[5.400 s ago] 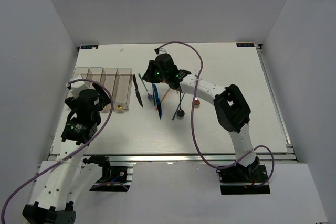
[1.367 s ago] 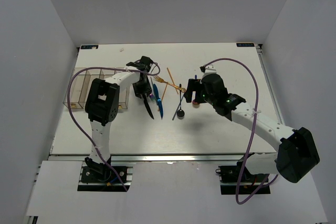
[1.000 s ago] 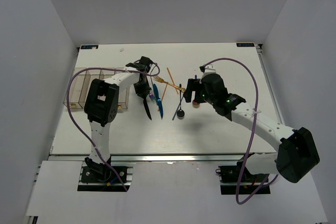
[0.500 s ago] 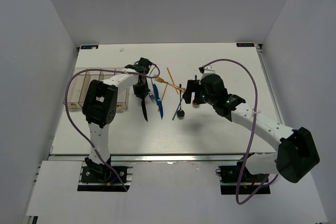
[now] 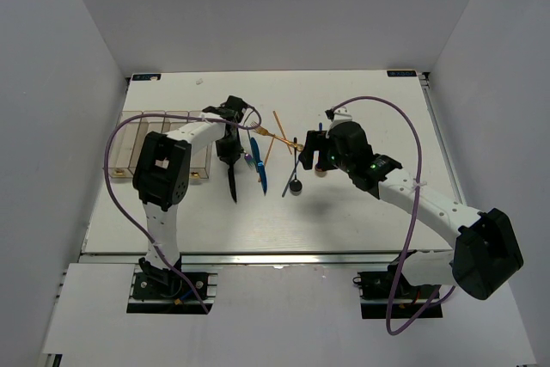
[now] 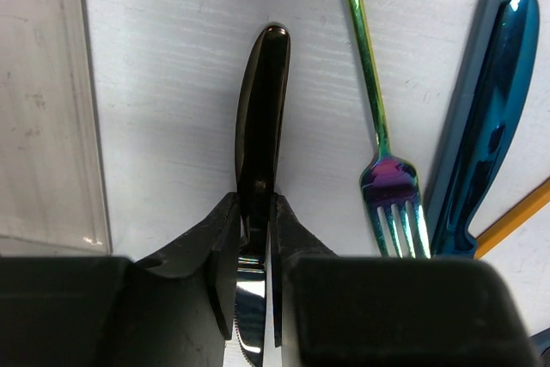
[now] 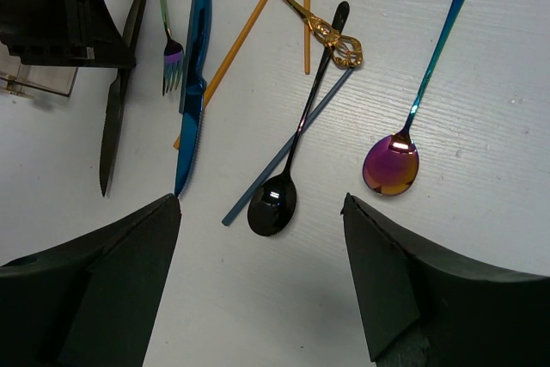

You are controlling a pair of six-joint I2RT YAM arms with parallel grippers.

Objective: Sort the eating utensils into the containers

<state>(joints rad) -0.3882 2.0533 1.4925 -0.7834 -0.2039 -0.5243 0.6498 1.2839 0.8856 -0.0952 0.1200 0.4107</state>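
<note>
Left fingers (image 6: 215, 242) clenched on the black knife (image 6: 260, 118) near where handle meets blade. In the top view the blade points to six o'clock. The rainbow fork (image 6: 382, 169) lies just beside it at three o'clock. Right fingers (image 7: 103, 264) released, hovering above the black spoon (image 7: 273, 208) on the table (image 5: 361, 238). I would raise the knife clear of its neighbours and carry it toward the containers (image 5: 137, 126) at nine o'clock. I would keep it parallel to a bin's long side (a skewed knife may catch a wall) and let go low.
</note>
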